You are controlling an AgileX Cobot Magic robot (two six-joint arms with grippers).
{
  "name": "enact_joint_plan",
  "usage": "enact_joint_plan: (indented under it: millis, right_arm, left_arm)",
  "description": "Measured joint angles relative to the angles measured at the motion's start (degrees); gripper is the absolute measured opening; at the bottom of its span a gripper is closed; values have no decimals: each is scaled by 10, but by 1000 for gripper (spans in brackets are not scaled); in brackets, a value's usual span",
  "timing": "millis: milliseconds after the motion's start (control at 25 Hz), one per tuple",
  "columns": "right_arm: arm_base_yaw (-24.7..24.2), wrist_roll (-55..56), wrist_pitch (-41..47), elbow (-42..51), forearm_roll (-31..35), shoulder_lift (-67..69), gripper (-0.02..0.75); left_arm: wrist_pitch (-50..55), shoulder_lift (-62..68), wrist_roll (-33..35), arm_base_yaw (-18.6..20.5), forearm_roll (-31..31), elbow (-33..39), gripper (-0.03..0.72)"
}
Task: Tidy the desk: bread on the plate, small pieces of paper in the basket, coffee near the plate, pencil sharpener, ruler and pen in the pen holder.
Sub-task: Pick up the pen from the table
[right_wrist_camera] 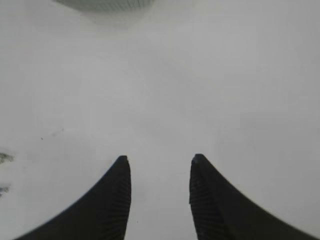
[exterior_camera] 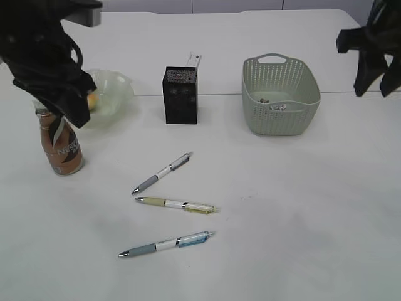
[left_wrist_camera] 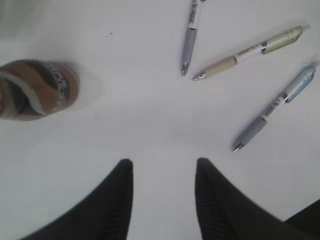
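- Ahead of the left pincer [left_wrist_camera: 162, 167] and off to its right lie three pens on the bare table [exterior_camera: 301, 219]; the coffee bottle [left_wrist_camera: 35, 90] stands ahead to its left, apart from the fingers.
- Left pincer: spread, holding nothing, raised clear of the table and looking down on it.
- Nearest pen to that pincer is the blue pen [left_wrist_camera: 275, 107], ahead-right, tip toward the pincer, its long axis slanting away to the right. The yellow pen [left_wrist_camera: 250, 52] lies beyond it on a similar slant; the grey pen [left_wrist_camera: 190, 40] lies farthest ahead, its axis running nearly straight away.
- Right pincer [right_wrist_camera: 160, 167]: spread, empty, over bare table, with only the basket [right_wrist_camera: 105, 4] edge far ahead of it. Just the ends of two pens appear at the left edge of its wrist view.
- Judgement: the left arm is the nearer to all three pens; the right arm hangs high at the far right, well apart from them.
- Judgement: a grasp would need the fingers set across a pen's axis, so some wrist turn seems required.
- Pen holder [exterior_camera: 180, 95] stands beyond the pens, between the plate [exterior_camera: 116, 94] and basket, something white already sticking out of it.
- Bread [exterior_camera: 93, 100] sits on the plate; paper scraps [exterior_camera: 276, 105] lie in the basket.
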Motion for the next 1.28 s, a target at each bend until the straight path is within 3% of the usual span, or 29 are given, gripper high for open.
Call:
enact_joint_plan:
  millis: [280,480,800,1280]
  right_arm:
    - [0,-1,-2,105,0,-13,291]
    - [0,-1,-4,119,11,-13,290]
    - [0,-1,-6,119,11,-13,289]
    - [0,-2,-7,119,11,-13,288]
  left_arm:
    - [-29,59,11,-21,9,-34,351]
    - [-27,129,30,-25,-1,-117,389]
    - [-7,290,65,-29,-35,-257,386]
    - [-6,369,76,-47,-3,-270,380]
